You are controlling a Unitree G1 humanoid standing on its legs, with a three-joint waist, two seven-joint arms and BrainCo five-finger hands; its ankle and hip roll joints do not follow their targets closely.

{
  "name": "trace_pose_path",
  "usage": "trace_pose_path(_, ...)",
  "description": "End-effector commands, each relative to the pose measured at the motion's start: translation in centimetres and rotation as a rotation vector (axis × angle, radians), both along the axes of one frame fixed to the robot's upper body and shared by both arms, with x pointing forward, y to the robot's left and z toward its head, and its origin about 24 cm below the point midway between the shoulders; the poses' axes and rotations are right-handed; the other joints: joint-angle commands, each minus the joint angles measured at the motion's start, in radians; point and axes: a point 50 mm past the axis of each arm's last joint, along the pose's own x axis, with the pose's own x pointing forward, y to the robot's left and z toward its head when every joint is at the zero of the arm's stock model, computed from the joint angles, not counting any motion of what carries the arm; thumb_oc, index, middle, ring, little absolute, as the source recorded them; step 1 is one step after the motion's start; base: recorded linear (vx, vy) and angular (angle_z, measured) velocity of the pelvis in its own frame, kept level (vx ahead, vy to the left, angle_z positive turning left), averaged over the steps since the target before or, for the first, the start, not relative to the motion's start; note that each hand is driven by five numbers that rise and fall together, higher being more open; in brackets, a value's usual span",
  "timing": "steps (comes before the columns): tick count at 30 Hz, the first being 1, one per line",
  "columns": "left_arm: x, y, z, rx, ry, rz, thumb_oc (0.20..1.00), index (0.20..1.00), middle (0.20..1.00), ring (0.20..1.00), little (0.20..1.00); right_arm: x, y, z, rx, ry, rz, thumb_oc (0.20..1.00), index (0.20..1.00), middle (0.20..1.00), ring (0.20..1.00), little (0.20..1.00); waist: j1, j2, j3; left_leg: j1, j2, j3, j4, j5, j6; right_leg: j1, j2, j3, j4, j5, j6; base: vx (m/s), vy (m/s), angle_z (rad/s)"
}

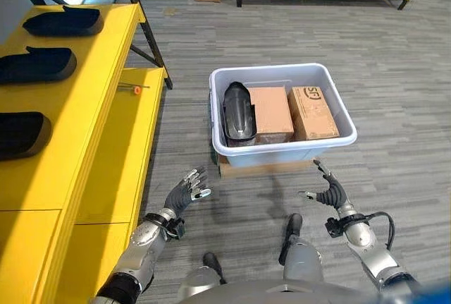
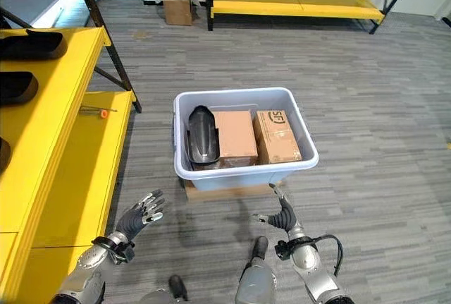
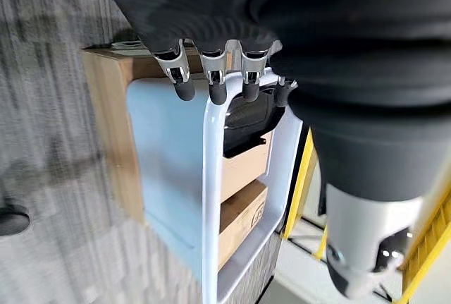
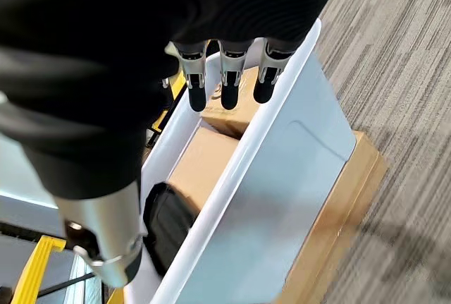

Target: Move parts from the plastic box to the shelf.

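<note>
- Both robot hands are hovering over the floor short of the plastic box (image 1: 282, 150) in the left eye view: left robot hand (image 1: 184, 192) with fingers spread and relaxed, right robot hand (image 1: 330, 192) with fingers splayed, each holding nothing. A black part (image 1: 238, 112) is lying in the box's left end beside two cardboard cartons (image 1: 270, 113) (image 1: 313, 112). Three more black parts (image 1: 62, 22) are sitting on the yellow shelf (image 1: 91, 128), the nearest one cut off by the frame edge.
- Right eye view: open floor is lying between hands and box; a thick cardboard carton (image 2: 225, 192) is peeking out under the box.
- Left wrist view: straight fingers (image 3: 215, 85) are pointing at the box rim, with the part half hidden behind them.
- Right wrist view: straight fingers (image 4: 227, 85) are hanging over the box's near rim.
</note>
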Motion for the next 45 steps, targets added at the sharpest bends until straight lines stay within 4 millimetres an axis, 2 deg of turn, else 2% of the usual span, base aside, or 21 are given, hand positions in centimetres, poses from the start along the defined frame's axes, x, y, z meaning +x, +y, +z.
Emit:
trace_pose_path(1,1.2,-1.2,2.1,0.013,-0.13,-0.066,1.0,1.0,1.0,1.0,1.0,1.6,0.5,2.6,0.067,-0.144,0.022,1.0,1.0,1.0,1.0,1.0,0.002,0.013,0.005,-0.047,-0.012,-0.007,0.083,-0.071,0.053,0.003,0.003,0.055,0.098,0.103,0.02,0.31,-0.296,0.47)
trace_pose_path(4,0.9,-0.9,2.1,0.009,-0.116,-0.06,1.0,1.0,1.0,1.0,1.0,1.6,0.4,3.0,0.035,-0.154,0.055,1.0,1.0,1.0,1.0,1.0,0.006,0.007,-0.004,-0.045,0.001,-0.011,0.108,-0.069,0.046,0.045,0.027,0.043,0.099,0.064,0.02,0.25,-0.234,0.24)
trace_pose_path(6,0.6,-0.7,2.1,-0.001,-0.108,-0.05,1.0,1.0,1.0,1.0,1.0,1.8,0.1,3.3,0.028,-0.147,0.054,1.0,1.0,1.0,1.0,1.0,0.01,0.008,-0.011,-0.044,0.015,-0.005,0.112,-0.06,0.038,0.067,0.045,0.022,0.108,0.012,0.011,0.24,-0.211,0.14)
trace_pose_path(9,0.3,-0.5,2.1,-0.014,-0.098,-0.033,1.0,1.0,1.0,1.0,1.0,1.9,-0.4,3.5,0.008,-0.143,0.052,1.0,1.0,1.0,1.0,1.0,0.015,0.012,-0.023,-0.038,0.036,0.006,0.122,-0.05,0.029,0.097,0.077,-0.005,0.12,-0.078,-0.012,0.23,-0.211,0.18)
trace_pose_path(10,0.2,-0.4,2.1,-0.017,-0.107,-0.022,1.0,1.0,1.0,1.0,1.0,2.1,-0.7,3.7,-0.007,-0.153,0.051,1.0,1.0,1.0,1.0,1.0,0.017,0.013,-0.03,-0.035,0.049,0.016,0.134,-0.049,0.024,0.109,0.096,-0.02,0.129,-0.124,-0.036,0.22,-0.223,0.0)
trace_pose_path(17,1.0,0.1,3.5,0.003,-0.224,0.09,1.0,1.0,1.0,1.0,1.0,2.8,-1.6,5.3,0.014,-0.249,-0.002,1.0,1.0,1.0,1.0,1.0,0.007,0.013,-0.038,-0.044,0.077,0.038,0.265,-0.09,0.01,0.122,0.159,-0.041,0.154,-0.194,-0.106,0.19,-0.266,0.0)
trace_pose_path(18,1.3,0.4,3.9,0.024,-0.251,0.128,1.0,1.0,1.0,1.0,1.0,2.8,-1.7,5.6,0.021,-0.261,-0.002,1.0,1.0,1.0,1.0,1.0,0.004,0.016,-0.038,-0.051,0.091,0.045,0.305,-0.07,-0.004,0.131,0.175,-0.044,0.147,-0.205,-0.121,0.14,-0.27,-0.02)
trace_pose_path(20,2.3,1.2,5.3,0.051,-0.33,0.233,1.0,1.0,1.0,1.0,1.0,2.7,-1.8,6.4,0.03,-0.291,0.009,1.0,1.0,1.0,1.0,1.0,-0.002,0.025,-0.029,-0.122,0.152,0.063,0.47,0.022,-0.055,0.168,0.213,-0.05,0.11,-0.231,-0.158,0.13,-0.291,-0.06)
trace_pose_path(22,3.2,1.5,6.5,0.071,-0.395,0.292,1.0,1.0,1.0,1.0,1.0,2.7,-1.7,6.7,0.022,-0.31,0.022,1.0,1.0,1.0,1.0,1.0,-0.006,0.032,-0.016,-0.186,0.182,0.049,0.513,0.065,-0.071,0.183,0.226,-0.038,0.101,-0.247,-0.169,0.09,-0.133,0.08)
trace_pose_path(24,3.8,1.8,7.9,0.061,-0.462,0.355,1.0,1.0,1.0,1.0,1.0,2.8,-1.7,6.9,0.031,-0.309,0.02,1.0,1.0,1.0,1.0,1.0,-0.022,0.045,-0.013,-0.182,0.221,0.089,0.415,0.121,-0.086,0.196,0.232,-0.043,0.096,-0.258,-0.169,0.07,0.038,-0.06)
trace_pose_path(25,3.9,1.8,8.3,0.052,-0.481,0.375,1.0,1.0,1.0,1.0,1.0,2.7,-1.7,6.8,0.035,-0.305,0.018,1.0,1.0,1.0,1.0,1.0,-0.027,0.049,-0.014,-0.176,0.227,0.101,0.358,0.147,-0.094,0.202,0.231,-0.046,0.09,-0.256,-0.166,0.08,0.12,-0.05)
trace_pose_path(28,4.1,1.7,9.2,0.026,-0.517,0.381,1.0,1.0,1.0,1.0,1.0,2.0,-1.9,6.3,0.046,-0.272,0.001,1.0,1.0,1.0,1.0,1.0,-0.033,0.064,-0.021,-0.185,0.265,0.096,0.212,0.28,-0.138,0.234,0.228,-0.047,0.067,-0.25,-0.159,0.13,0.157,0.02)
trace_pose_path(30,4.3,1.5,9.4,0.007,-0.519,0.377,1.0,1.0,1.0,1.0,1.0,1.9,-2.0,6.0,0.061,-0.248,-0.004,1.0,1.0,1.0,1.0,1.0,-0.035,0.067,-0.023,-0.187,0.27,0.088,0.191,0.285,-0.138,0.242,0.219,-0.046,0.071,-0.255,-0.158,0.11,0.172,-0.09)
trace_pose_path(32,4.6,1.5,9.4,-0.016,-0.503,0.371,1.0,1.0,1.0,1.0,1.0,1.7,-1.9,5.3,0.087,-0.216,0.008,1.0,1.0,1.0,1.0,1.0,-0.034,0.069,-0.028,-0.17,0.232,0.071,0.172,0.205,-0.105,0.238,0.196,-0.04,0.118,-0.278,-0.153,0.15,0.268,-0.29)
trace_pose_path(35,4.9,1.0,9.4,-0.015,-0.496,0.327,1.0,1.0,1.0,1.0,1.0,1.7,-1.5,5.1,0.09,-0.209,0.011,1.0,1.0,1.0,1.0,1.0,-0.043,0.067,-0.035,-0.154,0.207,0.086,0.166,0.168,-0.089,0.241,0.198,-0.037,0.127,-0.282,-0.152,0.09,0.147,-0.27)
trace_pose_path(37,5.2,0.3,9.3,0.004,-0.479,0.291,1.0,1.0,1.0,1.0,1.0,1.7,-1.3,4.8,0.117,-0.188,-0.002,1.0,1.0,1.0,1.0,1.0,-0.045,0.06,-0.038,-0.142,0.168,0.075,0.158,0.104,-0.061,0.239,0.192,-0.02,0.141,-0.283,-0.147,0.12,0.184,0.1)
trace_pose_path(38,5.2,0.2,9.1,0.01,-0.471,0.283,1.0,1.0,1.0,1.0,1.0,1.7,-1.3,4.7,0.121,-0.185,-0.003,1.0,1.0,1.0,1.0,1.0,-0.045,0.057,-0.04,-0.136,0.158,0.074,0.155,0.092,-0.054,0.238,0.192,-0.015,0.14,-0.28,-0.144,0.1,0.126,0.03)
trace_pose_path(42,5.0,-0.2,9.1,0.025,-0.463,0.277,1.0,1.0,1.0,1.0,1.0,1.5,-0.7,4.6,0.135,-0.173,0.027,1.0,1.0,1.0,1.0,1.0,-0.044,0.05,-0.044,-0.122,0.128,0.06,0.141,0.07,-0.038,0.238,0.196,0.008,0.119,-0.263,-0.134,0.1,0.11,-0.04)
trace_pose_path(45,5.1,-0.2,8.4,0.064,-0.403,0.35,1.0,1.0,1.0,1.0,1.0,1.3,0.0,4.5,0.13,-0.157,0.064,1.0,1.0,1.0,1.0,1.0,-0.045,0.038,-0.05,-0.112,0.109,0.053,0.119,0.065,-0.031,0.241,0.204,0.026,0.092,-0.25,-0.125,0.1,0.063,-0.12)
